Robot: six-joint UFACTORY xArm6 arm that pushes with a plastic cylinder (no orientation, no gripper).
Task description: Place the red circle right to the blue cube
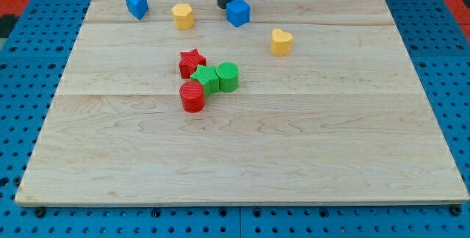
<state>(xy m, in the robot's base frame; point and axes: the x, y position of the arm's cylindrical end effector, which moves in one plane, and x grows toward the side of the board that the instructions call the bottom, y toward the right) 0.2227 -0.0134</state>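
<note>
– Red circle [192,97] first: where does it lie?

– Left of the worktop's [308,150] middle, at the lower left end of a tight cluster. Its upper right edge touches a green block [208,80] with a ribbed top, whose shape I cannot make out for certain.

– And the rest of that cluster?

– A green circle [228,76] sits against the right side of that green block. A red star [192,63] stands just above the group, close to the green block; I cannot tell if they touch.

– Where is the blue cube [237,12]?

– Well apart from the red circle, up near the view's top edge and a little to the right of it. The red circle is below it and to its left.

– What about the tool?

– It is a plain dark rod coming down from the view's top. It has nothing that opens or shuts, and it holds nothing. My tip [224,6] rests just beside the blue cube's left face; whether it touches I cannot tell. It is far from the red circle.

– Other blocks?

– A yellow block [183,16] with angled sides is left of my tip, and a second blue block [136,5] lies further left near the corner. A yellow heart [280,41] sits below and right of the blue cube. The pale wooden worktop lies on a blue pegboard [22,62].
</note>
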